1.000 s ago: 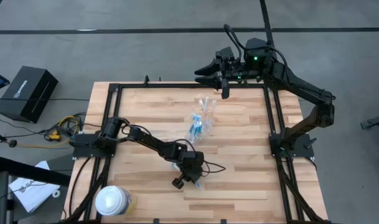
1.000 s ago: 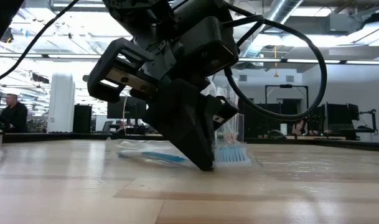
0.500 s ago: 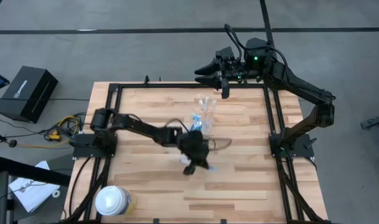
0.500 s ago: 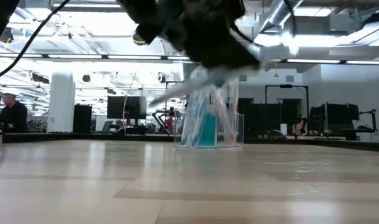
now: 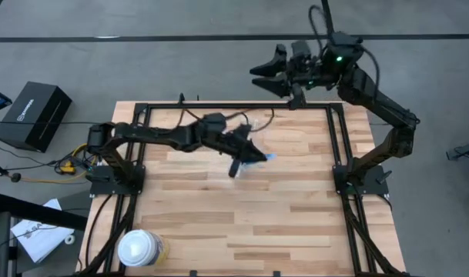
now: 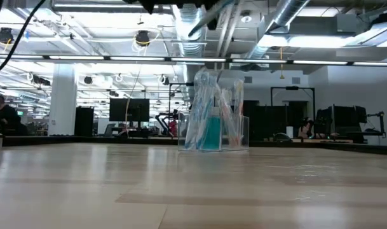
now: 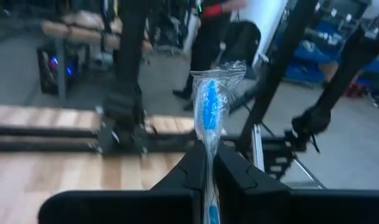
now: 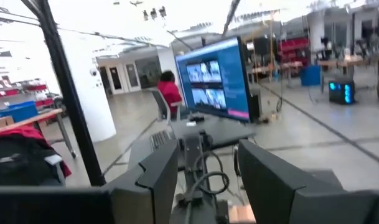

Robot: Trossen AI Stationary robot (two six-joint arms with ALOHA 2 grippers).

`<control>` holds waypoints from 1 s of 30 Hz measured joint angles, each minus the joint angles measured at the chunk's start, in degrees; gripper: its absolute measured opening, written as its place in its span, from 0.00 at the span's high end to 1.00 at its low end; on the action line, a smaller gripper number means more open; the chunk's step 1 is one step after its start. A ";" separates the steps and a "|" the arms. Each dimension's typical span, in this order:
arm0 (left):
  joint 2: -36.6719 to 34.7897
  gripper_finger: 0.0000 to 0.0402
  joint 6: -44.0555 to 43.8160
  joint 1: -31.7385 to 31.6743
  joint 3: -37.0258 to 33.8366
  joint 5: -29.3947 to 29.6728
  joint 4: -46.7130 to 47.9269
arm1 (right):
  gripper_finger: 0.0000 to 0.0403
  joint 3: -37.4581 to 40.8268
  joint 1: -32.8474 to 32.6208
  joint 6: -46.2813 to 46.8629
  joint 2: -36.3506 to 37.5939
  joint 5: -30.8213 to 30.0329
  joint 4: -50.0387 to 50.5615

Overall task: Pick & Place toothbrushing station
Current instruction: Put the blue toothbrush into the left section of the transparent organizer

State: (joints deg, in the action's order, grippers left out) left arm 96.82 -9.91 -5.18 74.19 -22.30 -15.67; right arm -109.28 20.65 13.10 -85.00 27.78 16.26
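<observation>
Small clear plastic cup (image 6: pixel 213 130) stands center frame on the wooden table (image 6: pixel 193 191), toothbrushes (image 6: pixel 203 108) inside it.

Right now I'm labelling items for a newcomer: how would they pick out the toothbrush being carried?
Start at the wooden table and follow the left arm to its end effector above the middle. Shut in it is a wrapped toothbrush, blue inside clear film. Unlike the other brushes standing in the clear cup, it hangs in the air.

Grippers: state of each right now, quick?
Left gripper: closed on a blue toothbrush in a clear plastic wrapper, lifted above the table.
Right gripper: open, holding nothing, raised past the table's far edge.
</observation>
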 joint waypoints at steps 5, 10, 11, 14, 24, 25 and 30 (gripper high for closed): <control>-4.17 0.99 -1.79 -2.74 -0.02 1.52 -7.85 | 0.61 -4.46 1.63 0.19 0.08 2.03 0.28; -6.33 0.99 -2.60 -4.33 0.04 4.55 -19.33 | 0.61 -6.83 2.83 0.44 0.08 2.28 4.29; -6.72 0.99 -2.46 -4.41 0.04 5.49 -20.41 | 0.61 -7.05 2.83 0.44 0.05 2.43 4.81; -7.52 0.99 -0.73 -4.54 -0.32 8.28 -23.57 | 0.61 -8.18 2.83 0.48 -0.01 3.88 6.38; -8.32 0.99 -1.71 -3.10 -22.03 25.50 -55.38 | 0.61 -9.76 2.83 -0.01 0.04 7.33 16.18; -8.33 0.99 -0.85 -2.70 -24.22 27.75 -57.06 | 0.61 -9.76 2.83 -0.13 0.06 8.07 17.05; -8.03 0.99 2.32 -0.41 -31.24 35.03 -59.36 | 0.61 -9.78 2.81 -5.27 0.03 9.52 22.20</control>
State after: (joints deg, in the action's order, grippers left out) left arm 88.79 -7.59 -5.59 42.95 12.73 -75.03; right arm -119.07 23.46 7.83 -84.97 37.30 38.46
